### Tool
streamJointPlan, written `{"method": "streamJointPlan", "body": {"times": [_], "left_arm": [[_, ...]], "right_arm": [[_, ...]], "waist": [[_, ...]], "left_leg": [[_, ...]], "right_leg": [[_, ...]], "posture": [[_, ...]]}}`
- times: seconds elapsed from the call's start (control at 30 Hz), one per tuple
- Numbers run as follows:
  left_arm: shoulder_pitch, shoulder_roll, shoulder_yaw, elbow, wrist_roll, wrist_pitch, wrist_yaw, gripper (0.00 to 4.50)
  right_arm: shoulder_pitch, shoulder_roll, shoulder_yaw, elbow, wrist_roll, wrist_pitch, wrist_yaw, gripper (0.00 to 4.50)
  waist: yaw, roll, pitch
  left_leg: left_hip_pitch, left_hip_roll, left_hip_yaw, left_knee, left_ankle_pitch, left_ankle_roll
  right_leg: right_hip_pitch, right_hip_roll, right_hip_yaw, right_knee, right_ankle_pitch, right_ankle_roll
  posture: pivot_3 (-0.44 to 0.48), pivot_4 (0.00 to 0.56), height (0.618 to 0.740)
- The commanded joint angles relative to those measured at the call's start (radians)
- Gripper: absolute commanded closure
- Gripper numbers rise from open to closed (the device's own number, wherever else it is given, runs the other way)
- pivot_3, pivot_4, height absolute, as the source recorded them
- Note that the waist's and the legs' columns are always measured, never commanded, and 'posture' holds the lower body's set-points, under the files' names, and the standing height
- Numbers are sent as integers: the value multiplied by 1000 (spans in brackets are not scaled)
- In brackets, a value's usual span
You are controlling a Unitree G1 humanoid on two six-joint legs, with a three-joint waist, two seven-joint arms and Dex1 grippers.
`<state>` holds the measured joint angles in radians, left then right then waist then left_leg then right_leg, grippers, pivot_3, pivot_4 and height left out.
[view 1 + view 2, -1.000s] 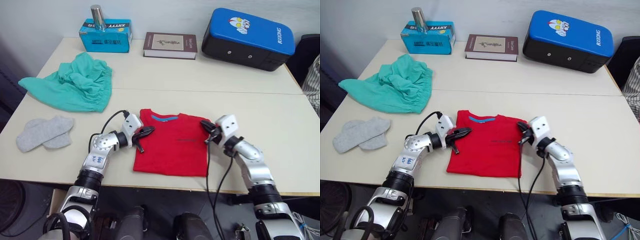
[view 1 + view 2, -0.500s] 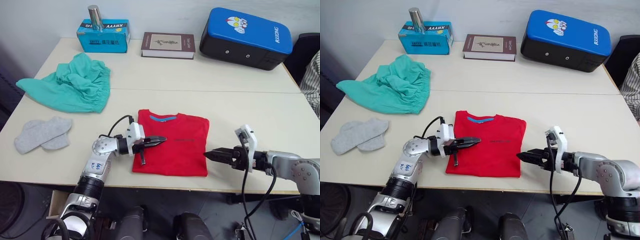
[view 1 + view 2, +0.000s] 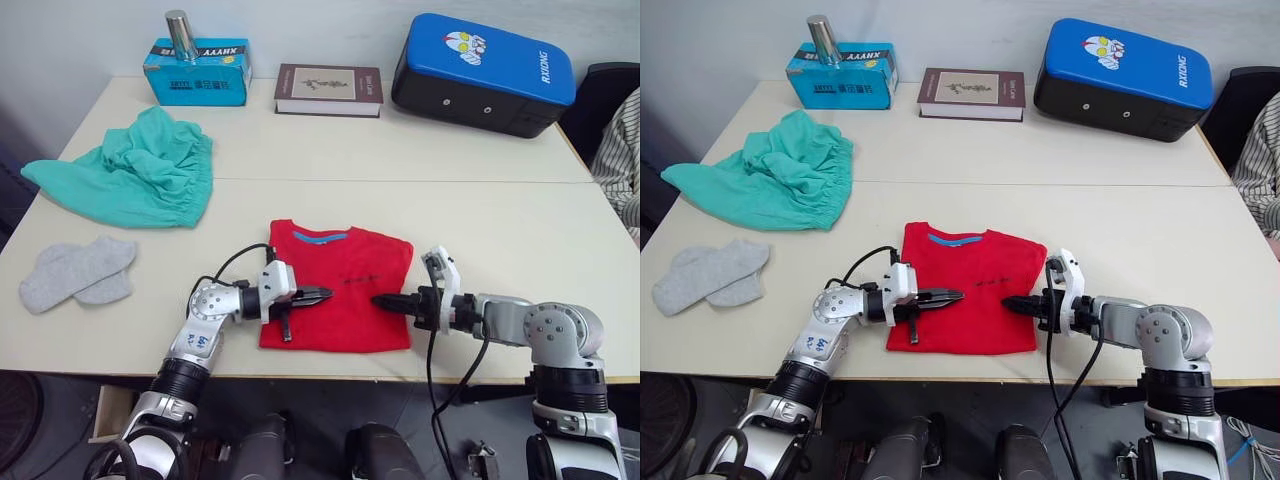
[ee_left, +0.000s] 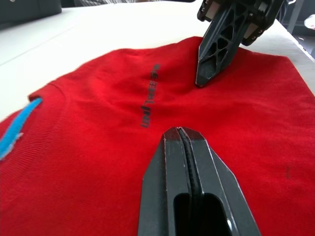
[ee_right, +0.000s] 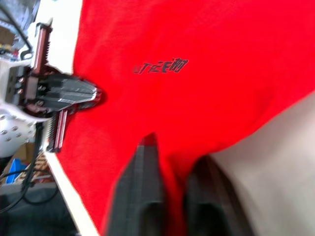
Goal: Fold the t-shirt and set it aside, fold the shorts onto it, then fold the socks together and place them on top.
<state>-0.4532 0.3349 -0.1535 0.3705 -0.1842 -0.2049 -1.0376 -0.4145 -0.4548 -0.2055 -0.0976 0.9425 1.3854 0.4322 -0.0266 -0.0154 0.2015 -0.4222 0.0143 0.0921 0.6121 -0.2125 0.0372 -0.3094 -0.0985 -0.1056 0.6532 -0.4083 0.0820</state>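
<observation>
The red t-shirt (image 3: 340, 275) lies folded into a flat rectangle near the table's front edge, collar toward the far side. My left gripper (image 3: 322, 295) rests shut on its left half with nothing between the fingers, also seen in its wrist view (image 4: 180, 130). My right gripper (image 3: 378, 299) reaches in low over the shirt's right edge, its tip pointing at the left one. Its fingers (image 5: 147, 167) stand a little apart with red cloth showing between them. The teal shorts (image 3: 140, 170) lie bunched at the far left. The grey socks (image 3: 75, 272) lie one over the other at the left front.
Along the back edge stand a blue box with a metal can on it (image 3: 195, 70), a dark book (image 3: 328, 88) and a blue-and-black case (image 3: 485, 72). A person's striped sleeve (image 3: 622, 150) shows at the right edge. Bare table (image 3: 500, 230) lies right of the shirt.
My right gripper left the shirt's upper right corner, swung out to the right, then came back in low over the right edge. The left gripper slid slightly forward over the shirt.
</observation>
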Motion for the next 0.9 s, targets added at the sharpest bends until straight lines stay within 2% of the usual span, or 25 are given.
{"method": "streamJointPlan", "body": {"times": [0.03, 0.17, 0.3, 0.4, 0.53, 0.63, 0.67, 0.77, 0.9], "left_arm": [[8, 2, 28, -11, -38, -17, -14, 4500], [21, 8, 29, -115, -95, 31, -59, 4500], [56, 32, 53, -239, -167, 136, -65, 4500], [83, 50, 72, -294, -196, 163, -62, 4500], [104, 58, 90, -345, -243, 229, -60, 4500], [112, 83, 101, -413, -308, 321, -77, 3907], [112, 90, 103, -431, -319, 334, -80, 3582], [107, 105, 113, -466, -348, 375, -84, 2674], [101, 129, 125, -487, -362, 403, -95, 1404]], "right_arm": [[28, -25, -50, -1, 13, 35, 2, 4466], [52, -65, -151, -17, 59, 70, 11, 4466], [114, -245, -259, -6, 43, 47, 76, 4466], [166, -408, -331, 95, -8, -7, 150, 4466], [210, -549, -354, 288, -111, -154, 261, 4466], [239, -685, -298, 503, -252, -335, 370, 4500], [237, -720, -272, 581, -297, -394, 402, 4500], [171, -767, -230, 789, -383, -535, 465, 4500], [85, -801, -157, 971, -501, -665, 501, 4500]], "waist": [[2, 0, 0], [17, 0, 0], [32, 4, 3], [28, 5, 3], [27, 5, 3], [26, 6, 4], [26, 7, 4], [25, 7, 4], [21, 7, 4]], "left_leg": [[0, 0, 0, 0, 0, 0], [-1, -1, 0, 0, -1, 2], [-4, -3, 0, 0, -2, 2], [-5, -3, 2, 1, 0, 1], [-5, -2, 2, 1, -1, 3], [-5, -2, 3, 1, 0, 5], [-4, -2, 4, 1, 0, 4], [-4, -2, 5, 1, 2, 1], [-2, -2, 7, 1, 2, 0]], "right_leg": [[0, 0, 0, -1, 0, 0], [0, -1, 0, -1, 0, 0], [0, -2, 0, -6, 0, 0], [0, -2, 0, -10, 0, 1], [1, -1, 0, -10, 0, 1], [1, -1, 0, -11, 0, 1], [1, -1, 1, -11, 0, 1], [1, -1, 2, -11, 0, 1], [2, 0, 2, -11, 0, 1]], "posture": [[0, 150, 740], [0, 150, 740], [0, 150, 740], [0, 150, 740], [0, 150, 740], [0, 150, 740], [0, 150, 740], [0, 150, 740], [0, 150, 740]]}}
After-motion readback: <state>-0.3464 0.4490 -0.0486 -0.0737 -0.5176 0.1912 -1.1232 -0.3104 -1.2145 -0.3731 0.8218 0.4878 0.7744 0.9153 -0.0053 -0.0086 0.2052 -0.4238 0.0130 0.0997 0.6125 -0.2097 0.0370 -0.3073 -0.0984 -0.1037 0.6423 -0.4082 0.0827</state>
